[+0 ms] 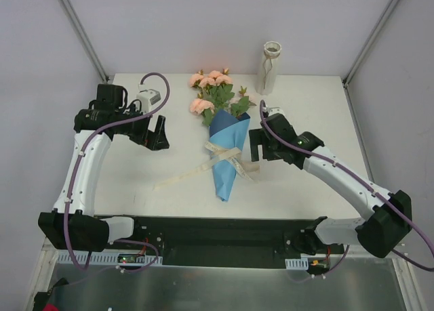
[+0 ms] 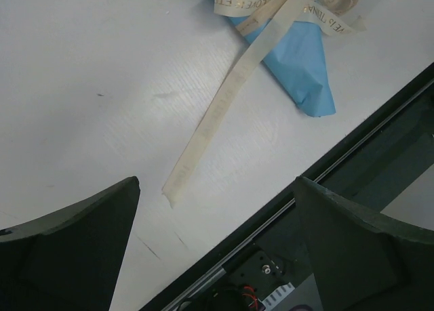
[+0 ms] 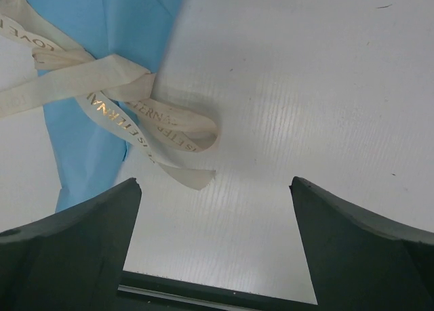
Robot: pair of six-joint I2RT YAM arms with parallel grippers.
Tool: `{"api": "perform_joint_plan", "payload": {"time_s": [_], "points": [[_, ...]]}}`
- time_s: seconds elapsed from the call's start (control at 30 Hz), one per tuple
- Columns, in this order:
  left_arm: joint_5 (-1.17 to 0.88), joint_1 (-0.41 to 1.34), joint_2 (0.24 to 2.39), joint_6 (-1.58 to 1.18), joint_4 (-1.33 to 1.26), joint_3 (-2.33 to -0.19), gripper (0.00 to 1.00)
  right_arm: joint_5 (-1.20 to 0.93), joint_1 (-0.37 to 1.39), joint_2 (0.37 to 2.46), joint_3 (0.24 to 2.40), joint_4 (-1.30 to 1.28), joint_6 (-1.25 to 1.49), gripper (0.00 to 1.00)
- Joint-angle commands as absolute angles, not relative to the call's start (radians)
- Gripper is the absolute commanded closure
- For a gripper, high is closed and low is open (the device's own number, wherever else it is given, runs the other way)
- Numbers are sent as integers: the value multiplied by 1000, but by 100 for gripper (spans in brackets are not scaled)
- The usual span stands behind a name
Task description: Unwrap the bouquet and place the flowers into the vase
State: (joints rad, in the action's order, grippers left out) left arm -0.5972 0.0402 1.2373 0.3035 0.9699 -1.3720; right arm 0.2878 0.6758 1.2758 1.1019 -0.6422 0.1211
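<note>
Bouquet [image 1: 224, 148] lies flat at mid-surface [image 1: 135, 182], cone tip toward the arm bases, flowers [image 1: 211, 87] toward the far edge. The wrap is intact: the cream ribbon [image 3: 102, 80] is knotted round the blue paper, with one long tail trailing out to the left. The vase [image 1: 270, 68] stands upright at the far edge, right of the blooms and apart from them.

Left pincer [image 1: 159, 141] is spread wide and empty, well left of the bouquet. Right pincer [image 1: 256, 147] is likewise spread and empty, just beside the knot.

Handling, as I judge it: a light, soft bundle. The paper will crumple and may slide on the smooth surface; stems look thin and bendy, blooms fragile. I would take the loose ribbon tail to pull and pin the cone below the knot, never the blooms.

Room: open surface on both sides of the bouquet. The cone tip and ribbon end lie near the front rail. The narrow vase looks easy to tip and sits close to the back wall
</note>
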Motion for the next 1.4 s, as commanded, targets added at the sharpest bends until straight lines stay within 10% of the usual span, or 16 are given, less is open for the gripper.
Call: {"api": "perform_joint_plan", "payload": {"time_s": [0.0,0.67,1.37], "points": [[-663,72,1253,350,999,-1390,4,259,704,1275,1094,-627,68,3],[-407,382,1604,445,743,-1233,7,-77,744,1511,1054,-495,95,48],[-233,520,1694,456,523,-1108,1,-17,744,1624,1132,-581,71,56]]}}
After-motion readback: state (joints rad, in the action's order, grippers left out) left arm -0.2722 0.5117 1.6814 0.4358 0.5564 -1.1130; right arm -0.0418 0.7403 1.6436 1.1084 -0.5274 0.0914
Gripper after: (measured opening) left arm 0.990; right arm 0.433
